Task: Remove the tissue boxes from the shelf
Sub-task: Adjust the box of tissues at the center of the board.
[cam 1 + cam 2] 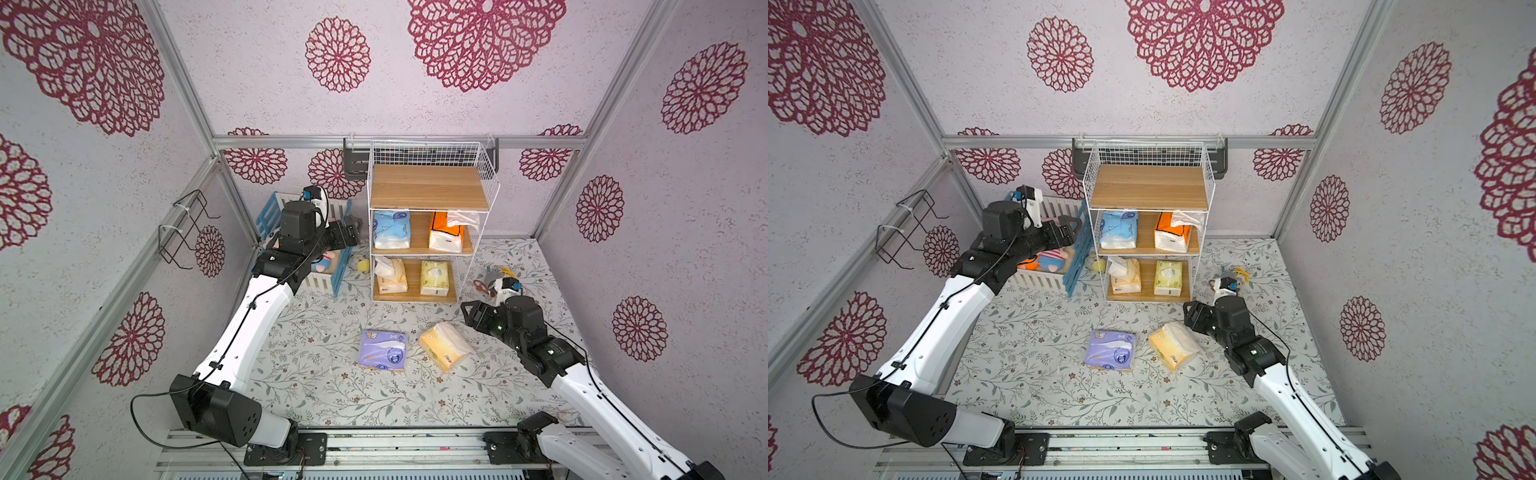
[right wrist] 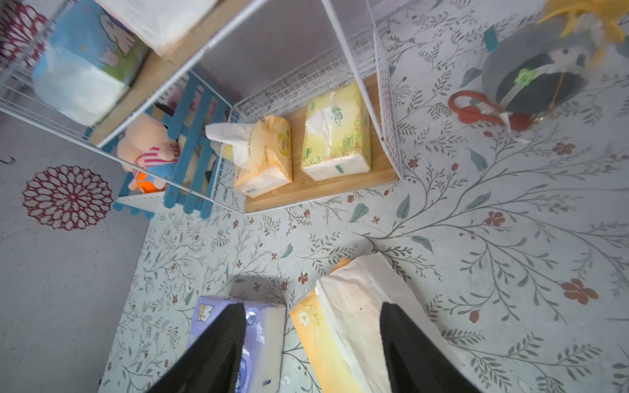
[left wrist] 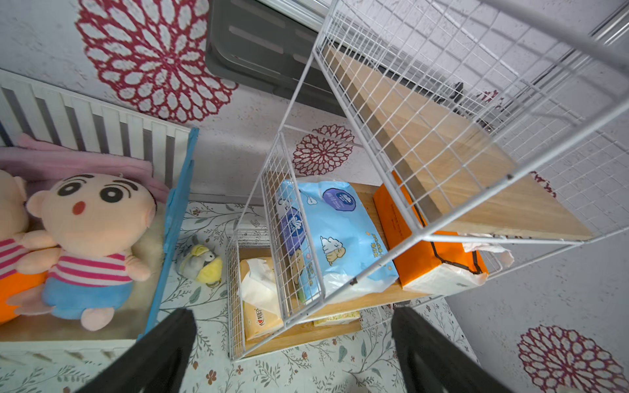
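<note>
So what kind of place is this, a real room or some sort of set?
Most likely a mock-up child's room built inside a robot test cell: a toy crib holding plush dolls, a wire shelf of tissue packs, and wallpapered panels in an aluminium frame.

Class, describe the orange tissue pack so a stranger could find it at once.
Find the tall wire shelf against the back wall and look at its middle board. Two packs sit there; next to the light blue pack, the orange tissue pack is orange and white, with white tissue spilling from its top.
</note>
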Motion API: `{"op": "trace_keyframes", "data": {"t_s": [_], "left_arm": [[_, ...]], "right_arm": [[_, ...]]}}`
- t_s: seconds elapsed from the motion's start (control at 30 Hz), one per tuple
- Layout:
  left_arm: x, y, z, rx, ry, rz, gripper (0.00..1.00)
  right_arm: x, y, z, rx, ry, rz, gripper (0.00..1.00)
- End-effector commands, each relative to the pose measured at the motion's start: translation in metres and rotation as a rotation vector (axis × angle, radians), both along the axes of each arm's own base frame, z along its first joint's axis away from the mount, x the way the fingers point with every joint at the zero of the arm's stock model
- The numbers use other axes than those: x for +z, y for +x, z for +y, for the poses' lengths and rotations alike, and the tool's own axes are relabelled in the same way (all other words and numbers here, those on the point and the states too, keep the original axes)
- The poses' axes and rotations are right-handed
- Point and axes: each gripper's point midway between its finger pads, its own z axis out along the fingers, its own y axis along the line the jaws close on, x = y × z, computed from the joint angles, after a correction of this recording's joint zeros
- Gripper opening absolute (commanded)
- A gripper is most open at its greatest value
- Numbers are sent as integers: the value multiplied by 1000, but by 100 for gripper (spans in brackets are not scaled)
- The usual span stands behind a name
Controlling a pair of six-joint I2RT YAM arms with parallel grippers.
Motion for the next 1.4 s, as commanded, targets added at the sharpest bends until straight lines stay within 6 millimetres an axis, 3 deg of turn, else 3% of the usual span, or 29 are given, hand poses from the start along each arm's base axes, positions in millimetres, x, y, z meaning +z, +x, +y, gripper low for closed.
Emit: {"op": "trace_keyframes", "data": {"t_s": [0.0,0.17,0.27,0.43,0.53,0.6,0.77,0.97,1.07,1.2,1.37], "left_arm": [[9,3,-11,-72,-7,-51,97],[-3,8,-21,-134,13,-47,97],[-9,6,-25,-166,25,-57,97],[-27,10,-20,-157,92,-87,97],[-48,5,-15,-145,121,-49,97],[-57,-1,-16,-168,128,-60,97],[-63,-3,-12,-147,136,-116,97],[-81,4,-7,-104,122,-51,97],[-88,-1,-5,-80,82,-10,97],[-82,-14,4,-11,-17,26,97],[-62,-41,2,6,-95,83,97]], "right_arm": [[10,3,24,62,59,-27,67],[-3,-4,54,132,46,-12,67],[-13,-15,84,214,78,10,66],[-48,-29,129,345,82,98,65],[-70,-24,137,340,-11,165,64],[-74,-22,145,352,-31,171,64],[-93,-20,161,373,-52,215,64],[-119,-16,185,429,-103,289,64],[-120,-16,206,461,-104,296,64],[-108,-14,227,483,-101,263,64],[-78,-12,230,497,-78,184,65]]}}
